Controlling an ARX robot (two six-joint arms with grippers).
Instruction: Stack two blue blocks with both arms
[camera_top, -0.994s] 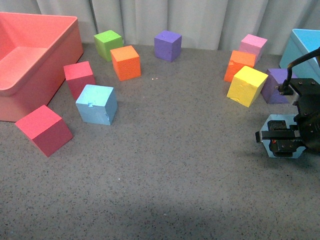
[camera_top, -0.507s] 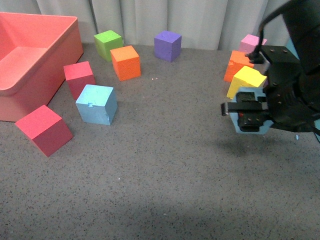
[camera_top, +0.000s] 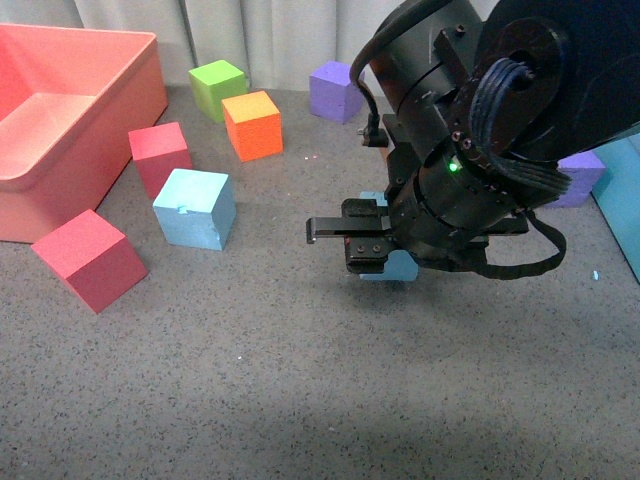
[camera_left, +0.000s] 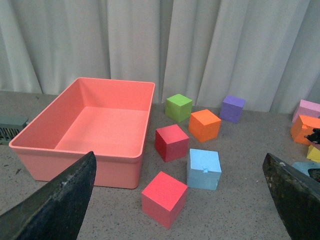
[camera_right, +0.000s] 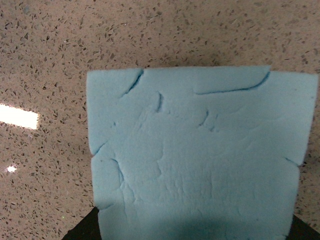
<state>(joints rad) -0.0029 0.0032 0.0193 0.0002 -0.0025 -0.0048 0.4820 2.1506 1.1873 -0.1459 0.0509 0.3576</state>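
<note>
One blue block (camera_top: 195, 208), with a small notch on its top edge, rests on the grey table at the left; it also shows in the left wrist view (camera_left: 204, 168). My right gripper (camera_top: 365, 250) hangs above the table's middle, shut on the other blue block (camera_top: 402, 268), which the bulky black arm mostly hides. In the right wrist view that held blue block (camera_right: 200, 160) fills the frame above the speckled table. My left gripper (camera_left: 179, 160) is open and empty, high and well back from the cubes, with its fingers (camera_left: 60, 200) spread wide.
A salmon bin (camera_top: 90, 110) fills the far left. Two red cubes (camera_top: 88, 258) (camera_top: 158, 155) flank the resting blue block. Orange (camera_top: 251, 124), green (camera_top: 218, 86) and purple (camera_top: 334, 90) cubes stand behind. A turquoise bin's edge (camera_top: 620, 200) is at the right.
My right arm has risen and swung left from the table's right edge to the middle, carrying the blue block. It now hides the yellow, orange and pink cubes.
</note>
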